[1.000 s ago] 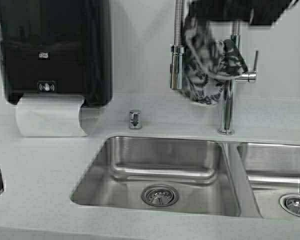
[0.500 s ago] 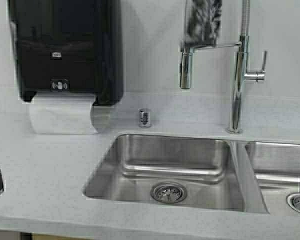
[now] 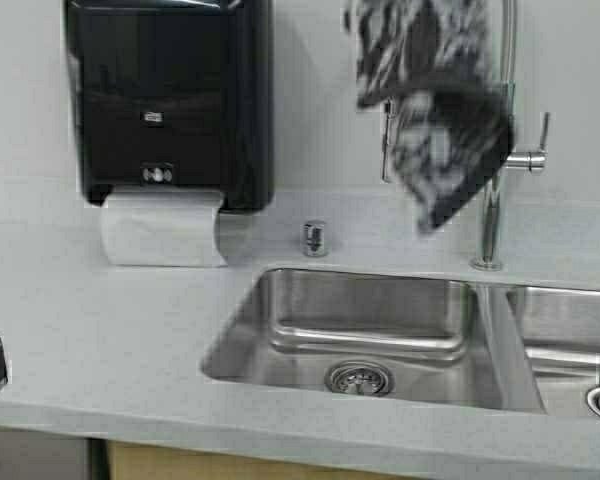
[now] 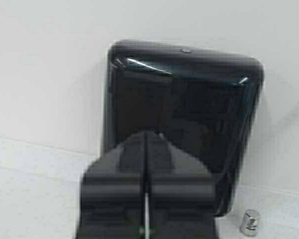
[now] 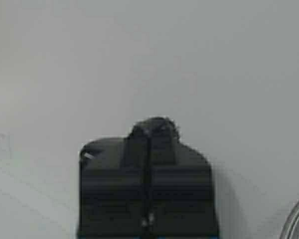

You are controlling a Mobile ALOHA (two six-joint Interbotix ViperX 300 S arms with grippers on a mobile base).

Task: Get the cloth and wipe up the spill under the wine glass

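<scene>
The cloth [image 3: 435, 130], dark with a white pattern, hangs limp from the top of the high view in front of the faucet [image 3: 490, 235]. My right gripper [image 5: 150, 130] is out of the high view. In its wrist view its jaws are closed, with a small dark tuft of the cloth [image 5: 162, 124] pinched at the tips, before a bare grey wall. My left gripper [image 4: 147, 137] is shut and empty, pointing at the black paper towel dispenser [image 4: 189, 109]. The wine glass and the spill are out of view.
The dispenser [image 3: 170, 100] hangs on the wall with white paper [image 3: 162, 228] hanging from it. A steel sink [image 3: 280, 300] lies in the grey counter, with a second basin [image 3: 570, 330] at the right. A small chrome knob [image 3: 315, 238] stands behind the sink.
The robot has moved: the whole scene has shifted right in the high view. The cloth now hangs lower, across the faucet.
</scene>
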